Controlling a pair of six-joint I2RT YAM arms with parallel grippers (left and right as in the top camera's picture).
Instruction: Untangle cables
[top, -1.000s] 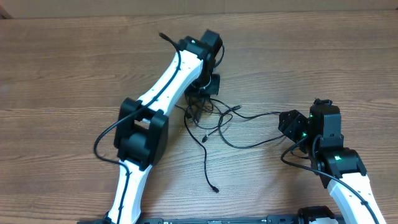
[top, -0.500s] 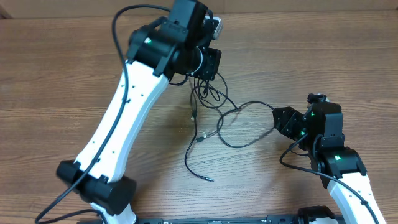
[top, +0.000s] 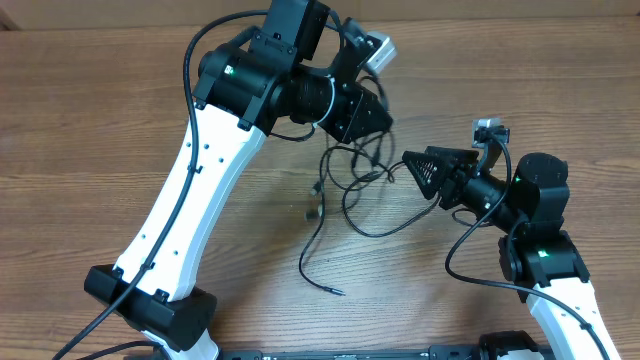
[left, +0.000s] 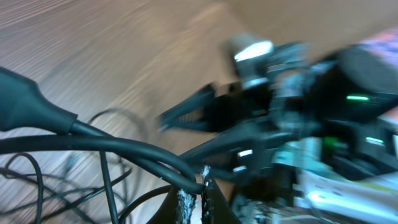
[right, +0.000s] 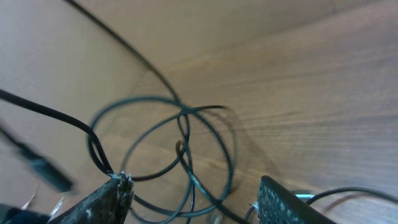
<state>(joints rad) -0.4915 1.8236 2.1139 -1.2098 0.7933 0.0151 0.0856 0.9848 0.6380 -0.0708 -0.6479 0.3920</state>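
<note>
The cables (top: 352, 186) are thin black cords, partly lifted in loops at the table's middle, with one tail ending in a plug (top: 337, 291) on the wood. My left gripper (top: 368, 118) is shut on a cord; in the left wrist view the cord (left: 124, 149) runs into the closed fingertips (left: 194, 198). My right gripper (top: 410, 163) points left, right beside the loops. In the right wrist view its fingers (right: 196, 196) are wide apart, with cable loops (right: 180, 140) hanging between and beyond them. A cord touches the left fingertip.
The wooden table (top: 90, 130) spreads to the left and back. A small connector (top: 313, 209) dangles below the bunch. The left arm's white links (top: 200, 180) cross the table's left half, and thicker arm wires (top: 470, 255) loop by the right arm.
My left gripper rose and shifted right with the cords, pulling the bunch off the table. My right gripper moved up and left, close to the loops. The long tail swung a little.
</note>
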